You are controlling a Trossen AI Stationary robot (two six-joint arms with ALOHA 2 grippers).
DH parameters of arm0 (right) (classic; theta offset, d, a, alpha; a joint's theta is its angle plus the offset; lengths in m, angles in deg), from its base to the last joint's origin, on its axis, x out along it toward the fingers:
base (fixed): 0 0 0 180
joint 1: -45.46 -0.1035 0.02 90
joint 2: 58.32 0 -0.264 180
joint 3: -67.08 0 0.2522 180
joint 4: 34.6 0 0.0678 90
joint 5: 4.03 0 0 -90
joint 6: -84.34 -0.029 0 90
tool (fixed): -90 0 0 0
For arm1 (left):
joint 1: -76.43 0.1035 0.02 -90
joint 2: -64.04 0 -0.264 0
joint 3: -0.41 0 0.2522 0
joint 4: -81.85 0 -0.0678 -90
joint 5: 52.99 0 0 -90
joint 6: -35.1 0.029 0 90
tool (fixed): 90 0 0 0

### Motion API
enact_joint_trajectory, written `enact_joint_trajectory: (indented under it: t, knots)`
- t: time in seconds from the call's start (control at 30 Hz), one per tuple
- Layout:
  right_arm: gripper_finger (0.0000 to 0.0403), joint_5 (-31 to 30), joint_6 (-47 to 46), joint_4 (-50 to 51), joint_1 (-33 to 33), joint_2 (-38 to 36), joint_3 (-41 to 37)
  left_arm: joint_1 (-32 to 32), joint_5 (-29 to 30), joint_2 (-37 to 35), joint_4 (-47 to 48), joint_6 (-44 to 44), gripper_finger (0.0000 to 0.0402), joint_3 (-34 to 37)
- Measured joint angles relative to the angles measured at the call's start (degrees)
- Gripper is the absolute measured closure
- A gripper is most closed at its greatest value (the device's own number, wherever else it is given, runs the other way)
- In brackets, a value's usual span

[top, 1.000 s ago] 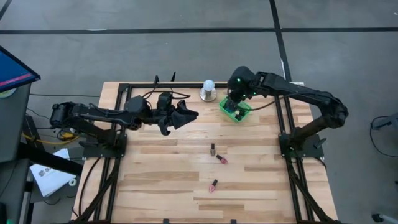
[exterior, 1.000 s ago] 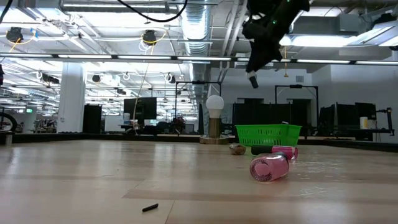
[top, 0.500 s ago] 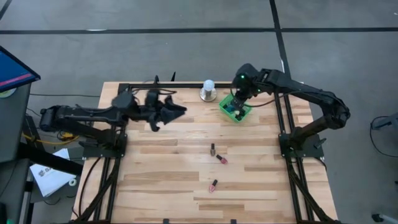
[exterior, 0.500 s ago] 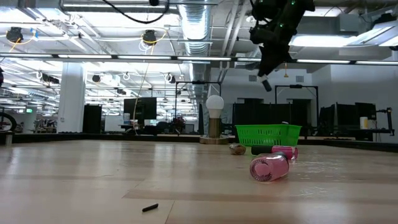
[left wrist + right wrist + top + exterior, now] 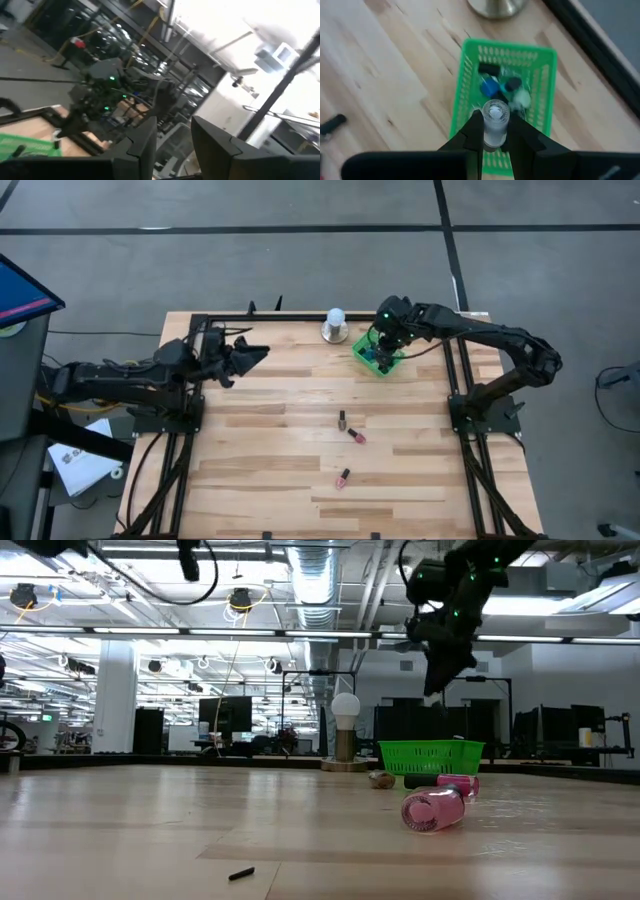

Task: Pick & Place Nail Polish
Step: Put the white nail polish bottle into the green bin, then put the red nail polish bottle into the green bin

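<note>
My right gripper hangs over the green basket, shut on a pale nail polish bottle. The basket holds blue, dark and whitish bottles. Three more bottles lie on their sides mid-table: a dark one and two pink ones. My left gripper is raised near the table's far left, open, with nothing between its fingers. My right gripper pinches the pale bottle's sides between its two fingers, which slant steeply down from above. The bottle lies along the fingers, its round pale end toward the wrist camera. It is lifted clear, above the basket's near part.
A white-domed object on a metal base stands just left of the basket at the far edge. Black frame rails run round the table. A small dark bit lies on the wood near the low camera. Bare wood spans the table's left half.
My left gripper has drawn back toward the table's left edge and tipped its fingers upward, staying open. My right gripper, still shut on the pale bottle, has come down toward the green basket.
</note>
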State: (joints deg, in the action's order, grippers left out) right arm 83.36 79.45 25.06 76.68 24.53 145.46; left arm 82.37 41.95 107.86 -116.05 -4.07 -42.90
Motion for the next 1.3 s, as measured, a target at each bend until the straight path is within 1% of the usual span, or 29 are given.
enact_joint_trajectory:
  t: [0.13, 0.2, 0.47, 0.57, 0.7, 0.93, 1.03, 1.13, 1.3]
  knots:
    - [0.0356, -0.2, -0.6, -3.5, 0.5, 0.0, -3.1, 0.0, 2.5, -0.7, -0.2, -0.4, 0.0285, 1.7]
    - [0.0356, -0.2, -1.2, -3.4, 0.5, 0.0, -4.1, 0.0, 2.7, -0.7, -0.2, -0.4, 0.0285, 2.2]
    - [0.0350, -0.5, -1.2, -3.5, 1.2, 0.0, -4.3, 0.0, 2.7, -0.7, -0.3, 0.1, 0.0285, 2.3]
    - [0.0342, -0.4, -1.1, -3.5, 1.1, 0.0, -4.3, 0.0, 2.7, -0.7, -0.3, 0.1, 0.0285, 2.3]
    - [0.0310, -1.0, -1.2, -3.6, 1.3, 0.0, -4.3, 0.0, 2.7, -0.7, -0.3, 0.2, 0.0285, 2.3]
    - [0.0213, -1.1, -0.7, -4.1, 1.2, 0.0, -4.3, 0.0, 2.7, -0.7, -0.3, 0.3, 0.0285, 2.3]
    - [0.0183, -1.0, -0.7, -4.6, 1.2, 0.0, -3.6, 0.0, 2.7, -0.7, -0.3, 0.3, 0.0285, 2.3]
    - [0.0175, -0.8, -0.4, -4.8, 1.2, 0.0, -1.3, 0.0, 2.7, -0.7, -0.3, 0.3, 0.0285, 2.3]
    - [0.0188, -0.2, 1.1, -4.8, 1.0, -0.5, 4.6, 0.0, 2.7, -0.7, -0.3, 0.3, 0.0285, 2.2]
